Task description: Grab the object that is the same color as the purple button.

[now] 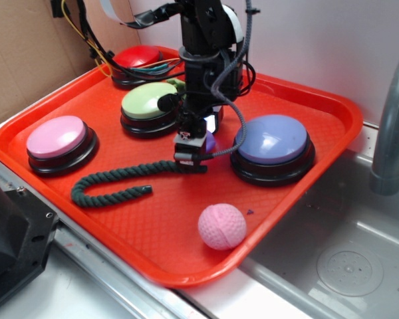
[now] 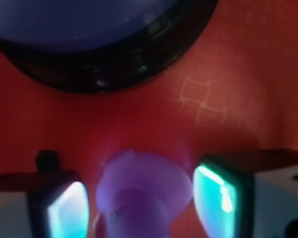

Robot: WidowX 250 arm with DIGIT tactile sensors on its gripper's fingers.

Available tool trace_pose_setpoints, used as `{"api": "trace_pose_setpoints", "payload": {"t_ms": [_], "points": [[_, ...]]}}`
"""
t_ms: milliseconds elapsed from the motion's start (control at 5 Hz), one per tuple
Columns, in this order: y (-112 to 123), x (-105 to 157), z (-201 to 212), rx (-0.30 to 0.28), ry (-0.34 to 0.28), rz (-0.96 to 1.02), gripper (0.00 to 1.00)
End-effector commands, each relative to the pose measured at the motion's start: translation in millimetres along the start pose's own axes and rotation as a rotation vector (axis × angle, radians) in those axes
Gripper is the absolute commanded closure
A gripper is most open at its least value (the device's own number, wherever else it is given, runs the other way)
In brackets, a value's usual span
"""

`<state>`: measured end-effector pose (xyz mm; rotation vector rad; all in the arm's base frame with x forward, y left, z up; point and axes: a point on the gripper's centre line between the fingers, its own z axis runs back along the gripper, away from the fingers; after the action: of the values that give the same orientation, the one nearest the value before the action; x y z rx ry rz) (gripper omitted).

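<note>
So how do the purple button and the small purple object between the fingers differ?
The purple button is a large, smooth dome on a black base; the purple object is far smaller and lumpy, without a base. The button stands free; the object sits between the fingers. Both are purple.

Exterior view: raised, looking down across the whole red plastic tray (image 1: 306,100). Wrist view: very near the tray floor. Both show the large lavender-blue dome button (image 1: 272,139) (image 2: 84,25).
</note>
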<state>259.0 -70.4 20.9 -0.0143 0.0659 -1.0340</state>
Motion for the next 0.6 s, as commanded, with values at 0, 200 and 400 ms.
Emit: {"api": "trace_pose_setpoints", "payload": {"t_ms": [0,200,400], "points": [[0.1,-11.1,36.2,0.057,-0.035,0.14,1.0],[1.1,-30.2,85.2,0.157,-0.032,0.385,1.0],[-2.2,-38.5,134.4,0.216,-0.048,0.538,1.0]]}}
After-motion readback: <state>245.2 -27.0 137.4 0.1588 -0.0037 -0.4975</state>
